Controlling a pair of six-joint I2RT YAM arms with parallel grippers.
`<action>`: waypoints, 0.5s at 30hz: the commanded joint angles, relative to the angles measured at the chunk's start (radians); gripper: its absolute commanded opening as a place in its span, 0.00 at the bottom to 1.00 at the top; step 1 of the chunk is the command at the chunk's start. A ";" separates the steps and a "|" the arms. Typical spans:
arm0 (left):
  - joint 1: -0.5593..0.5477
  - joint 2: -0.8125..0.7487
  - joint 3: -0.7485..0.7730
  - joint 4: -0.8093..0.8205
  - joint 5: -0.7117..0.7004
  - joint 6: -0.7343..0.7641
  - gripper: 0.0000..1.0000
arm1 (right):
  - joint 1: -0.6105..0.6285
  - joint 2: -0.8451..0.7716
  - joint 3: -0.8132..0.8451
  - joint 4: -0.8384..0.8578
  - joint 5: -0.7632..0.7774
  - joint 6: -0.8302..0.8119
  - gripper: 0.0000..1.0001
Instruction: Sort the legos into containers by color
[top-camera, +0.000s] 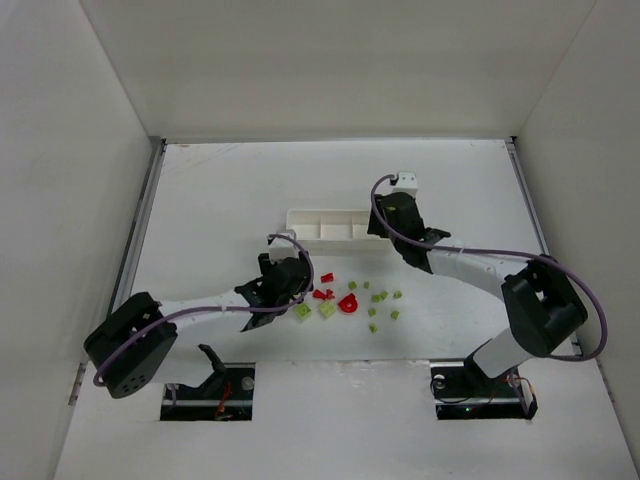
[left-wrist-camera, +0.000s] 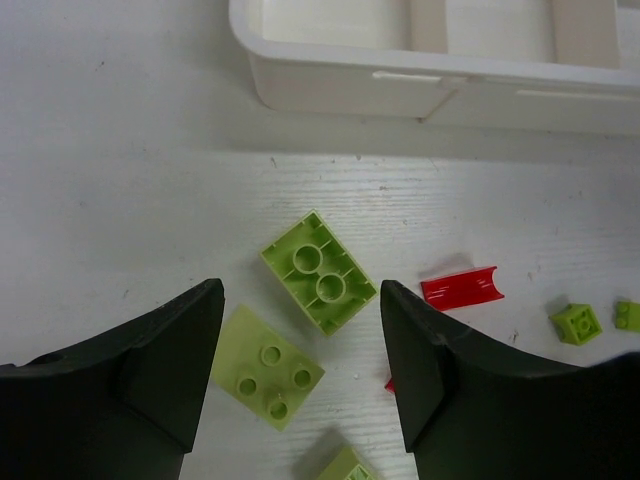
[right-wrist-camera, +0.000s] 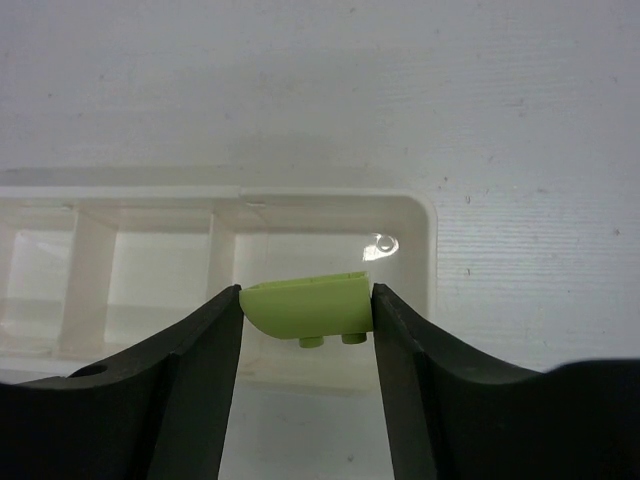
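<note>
Right gripper (right-wrist-camera: 307, 295) has a brick (right-wrist-camera: 310, 310) pinched end to end, jaws closed only to the brick's length, and it hangs over the end compartment of the tray (right-wrist-camera: 428, 225), the one with the rounded corner. This looks like the drop step. In the wrist view the brick sits toward the near wall rather than mid-compartment, so I'd ease it forward a touch and keep it off the divider on the left. Come down low before letting go, then open just enough, because that rounded back looks likely to roll or bounce off the rim if it falls from height. The brick itself is light yellow-green and smooth, with one long curved face and two little studs poking out of its underside. No other brick shows in the compartments in that view. From overhead the tray (top-camera: 300, 215) lies across the middle of the table, with the right gripper (top-camera: 385, 225) at its right end. The rest of the legos (top-camera: 375, 300) are scattered just nearer the bases. Left gripper (left-wrist-camera: 300, 290) hangs there wide open and holding nothing. It is above a green block (left-wrist-camera: 320, 272) lying hollow side up and a paler plate (left-wrist-camera: 267, 367), with a red curved piece (left-wrist-camera: 460, 287) just beside them.
</note>
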 joint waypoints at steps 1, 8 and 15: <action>-0.011 0.028 0.048 0.022 -0.025 0.025 0.62 | -0.002 -0.004 -0.002 0.088 0.000 -0.018 0.60; -0.019 0.083 0.080 0.013 -0.043 0.025 0.62 | 0.012 -0.088 -0.069 0.136 -0.011 -0.035 0.77; -0.034 0.179 0.136 0.009 -0.062 0.031 0.59 | 0.052 -0.234 -0.210 0.212 0.000 -0.027 0.76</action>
